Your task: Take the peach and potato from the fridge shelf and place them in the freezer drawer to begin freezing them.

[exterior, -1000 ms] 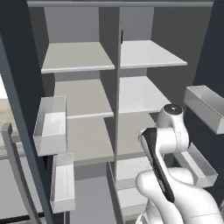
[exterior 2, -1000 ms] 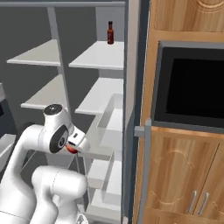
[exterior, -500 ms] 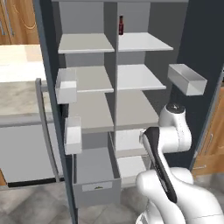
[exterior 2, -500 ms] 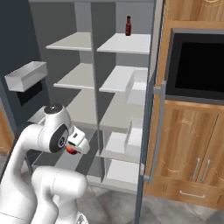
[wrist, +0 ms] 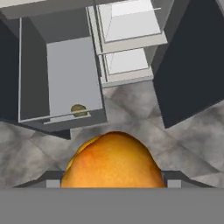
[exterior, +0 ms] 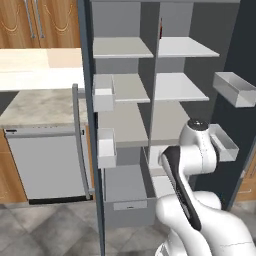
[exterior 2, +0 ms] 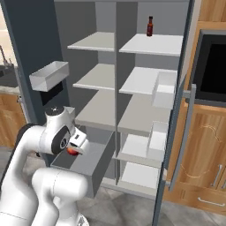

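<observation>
My gripper (exterior 2: 76, 147) is shut on the peach (wrist: 113, 162), an orange ball with a red blush that bulges large at the bottom of the hand view; it also shows as a red-orange spot, the peach (exterior 2: 71, 151), under the hand. The hand hangs in front and to the right of the open freezer drawer (exterior 2: 86, 164), a deep grey box pulled out below the fridge shelf (exterior 2: 137, 115). The tan-brown potato (wrist: 78, 110) lies inside the drawer (wrist: 65, 74) close to its front panel. The drawer (exterior: 125, 189) also stands open in the left base view.
Both fridge doors stand open, with white bins (exterior 2: 49, 76) (exterior: 234, 89) on them either side of the arm. A dark sauce bottle (exterior 2: 150, 26) stands on the top right shelf. A dishwasher (exterior: 45, 160) is at the left, an oven (exterior 2: 212, 66) at the right.
The whole picture has pulled back from the fridge, so the base has moved away and the open freezer drawer has come into view. The gripper stays shut on the peach.
</observation>
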Controlling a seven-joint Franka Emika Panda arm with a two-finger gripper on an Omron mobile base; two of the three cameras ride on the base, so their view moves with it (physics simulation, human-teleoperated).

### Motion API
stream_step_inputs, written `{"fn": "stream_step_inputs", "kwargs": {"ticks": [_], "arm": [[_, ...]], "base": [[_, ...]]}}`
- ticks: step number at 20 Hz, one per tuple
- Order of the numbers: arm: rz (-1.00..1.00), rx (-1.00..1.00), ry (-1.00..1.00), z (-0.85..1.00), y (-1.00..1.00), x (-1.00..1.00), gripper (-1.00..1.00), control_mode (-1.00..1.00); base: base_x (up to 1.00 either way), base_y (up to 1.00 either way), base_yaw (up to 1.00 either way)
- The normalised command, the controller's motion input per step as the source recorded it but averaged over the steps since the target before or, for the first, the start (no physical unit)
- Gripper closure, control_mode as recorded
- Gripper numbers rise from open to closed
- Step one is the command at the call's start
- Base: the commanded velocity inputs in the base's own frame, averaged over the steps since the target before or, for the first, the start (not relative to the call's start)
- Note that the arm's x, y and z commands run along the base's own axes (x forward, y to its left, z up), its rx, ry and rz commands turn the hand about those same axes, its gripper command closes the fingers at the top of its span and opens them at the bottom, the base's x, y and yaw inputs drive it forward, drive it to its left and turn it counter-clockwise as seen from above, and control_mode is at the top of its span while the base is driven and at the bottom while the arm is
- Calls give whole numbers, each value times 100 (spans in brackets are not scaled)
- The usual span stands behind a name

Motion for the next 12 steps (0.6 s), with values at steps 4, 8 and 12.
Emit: {"fn": "stream_step_inputs", "kwargs": {"ticks": [4,8,12], "arm": [[39,0,3,-73,-4,95,100,-100],[52,1,0,-40,-3,100,100,-100],[49,0,9,-21,0,100,100,-100]], "base": [[0,0,0],[0,0,0],[0,0,0]]}}
